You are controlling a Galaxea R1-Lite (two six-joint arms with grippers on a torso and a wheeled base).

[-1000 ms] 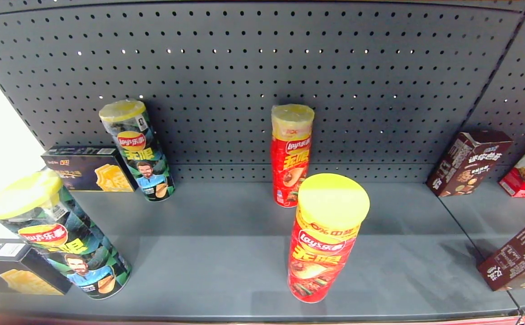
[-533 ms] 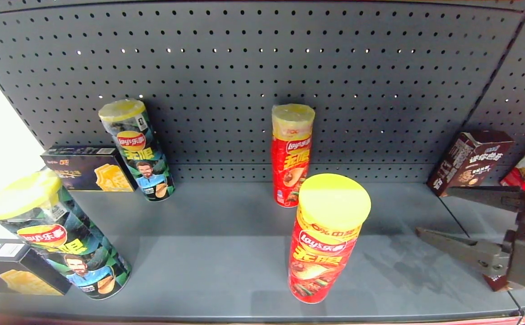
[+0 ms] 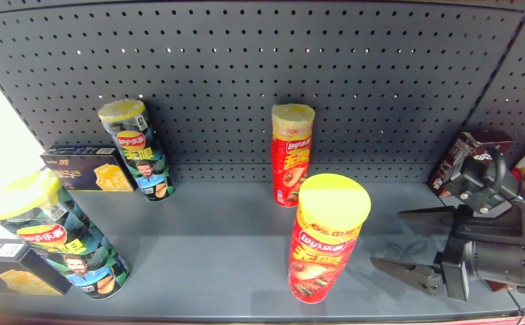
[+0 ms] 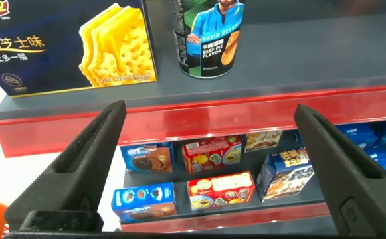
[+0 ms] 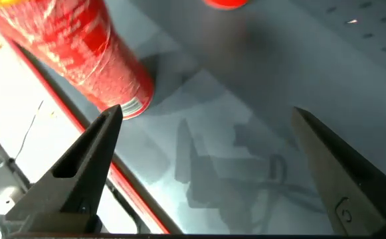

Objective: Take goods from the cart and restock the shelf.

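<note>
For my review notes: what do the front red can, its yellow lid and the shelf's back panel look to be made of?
Front red can: likely a cardboard tube under glossy printed film, judging by the wrinkled sheen; a silvery rim at its base looks metal. Yellow lid: smooth, matte, probably plastic. Back panel: apparently painted sheet metal, with regular punched holes.

On shelf [image 3: 226, 253], mid front: front can [image 3: 328, 234], upright. Just behind it, by pegboard [image 3: 262, 67]: back can [image 3: 291, 153]. At left rear: left back can [image 3: 136, 149], back box [image 3: 88, 169] touching its left side. At left front: left front can [image 3: 59, 234], front box [image 3: 9, 266] to its left. Right of front can, apart from it: right gripper [image 3: 386, 239], over shelf. Behind gripper: right boxes [image 3: 463, 158]. Before shelf edge, lower: left gripper [image 4: 209, 111]; beneath shelf, small boxes [image 4: 212, 192].
</note>
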